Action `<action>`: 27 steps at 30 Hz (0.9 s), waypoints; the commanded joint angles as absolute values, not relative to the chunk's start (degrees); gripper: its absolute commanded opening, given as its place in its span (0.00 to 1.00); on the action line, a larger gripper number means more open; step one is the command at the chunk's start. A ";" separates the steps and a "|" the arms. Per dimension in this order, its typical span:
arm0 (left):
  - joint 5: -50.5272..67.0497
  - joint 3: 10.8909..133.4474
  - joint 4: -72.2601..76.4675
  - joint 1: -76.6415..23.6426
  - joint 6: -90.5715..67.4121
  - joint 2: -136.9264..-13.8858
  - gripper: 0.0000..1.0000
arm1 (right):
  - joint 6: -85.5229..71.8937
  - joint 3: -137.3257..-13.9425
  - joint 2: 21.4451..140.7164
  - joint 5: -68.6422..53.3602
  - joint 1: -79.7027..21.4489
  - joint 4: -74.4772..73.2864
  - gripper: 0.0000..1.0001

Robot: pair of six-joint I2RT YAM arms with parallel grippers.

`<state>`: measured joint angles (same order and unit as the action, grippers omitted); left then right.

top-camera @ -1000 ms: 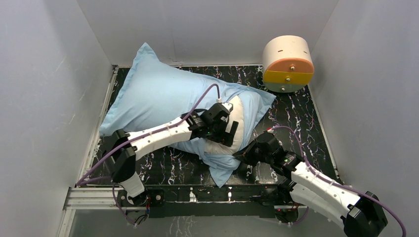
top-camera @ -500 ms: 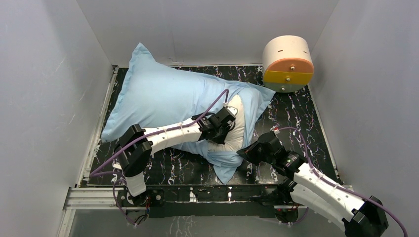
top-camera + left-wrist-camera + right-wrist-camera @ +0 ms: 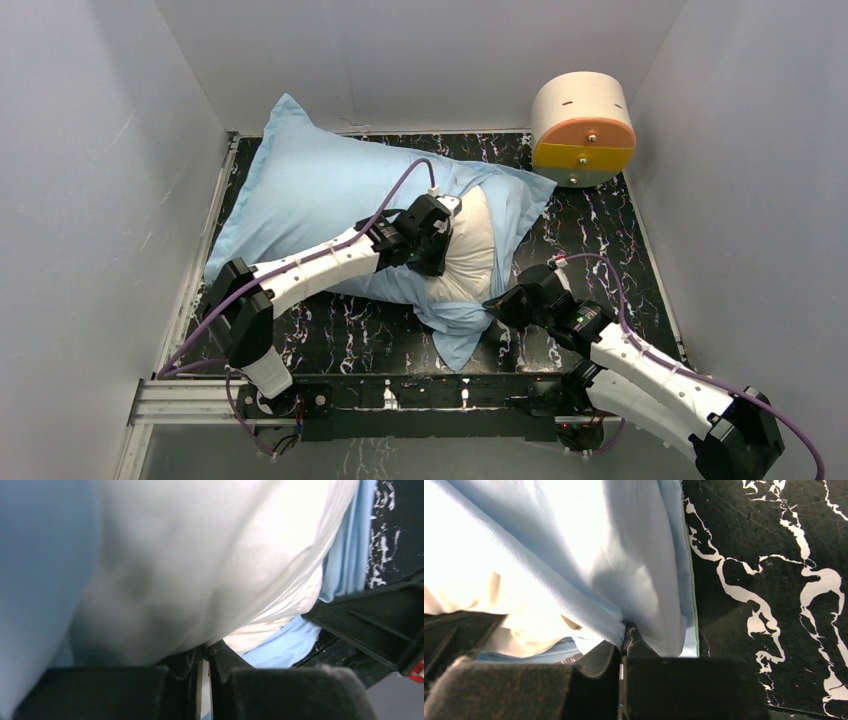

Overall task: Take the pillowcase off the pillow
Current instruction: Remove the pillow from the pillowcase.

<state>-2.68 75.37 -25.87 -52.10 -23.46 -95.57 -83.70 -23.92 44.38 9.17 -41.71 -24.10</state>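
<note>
Seen from above, the light blue pillowcase [image 3: 320,200] lies slantwise across the black marbled counter [image 3: 610,250], from the upper left corner toward the centre, its open end lower right of centre, where the white pillow [image 3: 472,255] bulges out bare. The left gripper [image 3: 437,262] reaches in from the lower left and sits on the near left side of that white bulge, while the right gripper [image 3: 496,304] meets the drooping blue hem just below and to the right of it; how either pair of jaws stands cannot be told from this height. A cream-and-orange drum [image 3: 583,130] stands well apart at the upper right. From the left wrist, the pillow [image 3: 190,565] fills most of the frame, with the pillowcase [image 3: 40,570] blurred along the left edge and showing again at the right; the left gripper [image 3: 204,655] at the bottom has its jaws drawn narrow, white cloth gathered into the slit between them. From the right wrist, the pillowcase [image 3: 589,555] hangs in folds over the left and centre, the counter [image 3: 774,580] bare at the right; the right gripper [image 3: 622,640] has its jaws pressed together on a pinch of blue fabric, and a patch of pillow [image 3: 524,630] shows under the folds at lower left.
</note>
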 commanded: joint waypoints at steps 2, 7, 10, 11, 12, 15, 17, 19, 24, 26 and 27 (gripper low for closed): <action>-10.41 74.50 -30.69 -45.29 -22.26 -88.27 0.00 | -79.12 -22.37 46.74 13.72 -41.47 -37.67 0.02; -5.75 72.14 -30.66 -45.00 -19.63 -86.60 0.00 | -74.01 -25.58 46.49 12.84 -41.48 -35.51 0.08; -2.02 69.94 -30.88 -45.00 -17.77 -85.64 0.00 | -68.00 -32.76 46.49 13.91 -41.41 -35.67 0.21; -1.14 68.96 -30.86 -45.00 -17.53 -84.95 0.00 | -65.62 -35.40 46.64 14.85 -41.43 -35.96 0.26; -0.47 68.07 -30.81 -45.00 -17.34 -84.02 0.00 | -63.15 -37.99 46.89 16.31 -41.43 -36.79 0.32; 0.00 65.12 -30.92 -45.05 -16.64 -80.86 0.00 | -57.84 -46.18 48.50 22.12 -41.28 -39.54 0.45; 2.30 63.45 -31.36 -45.07 -16.14 -78.46 0.00 | -54.82 -51.00 50.22 25.93 -41.04 -40.78 0.49; 3.84 62.02 -32.03 -45.24 -15.31 -76.18 0.00 | -49.79 -54.80 52.55 24.34 -40.45 -38.21 0.54; 6.42 60.99 -33.24 -46.35 -13.51 -72.13 0.00 | -43.24 -63.15 61.26 14.37 -39.36 -31.88 0.64; 6.84 61.05 -33.49 -46.91 -13.03 -71.50 0.00 | -42.31 -66.01 65.32 12.66 -39.08 -30.32 0.66; 7.12 61.27 -33.56 -47.06 -12.65 -71.38 0.00 | -41.56 -67.14 67.34 11.33 -38.77 -29.29 0.67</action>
<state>5.13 61.47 -30.65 -46.33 -15.27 -73.95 -47.66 -62.02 61.65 16.27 -39.46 -34.72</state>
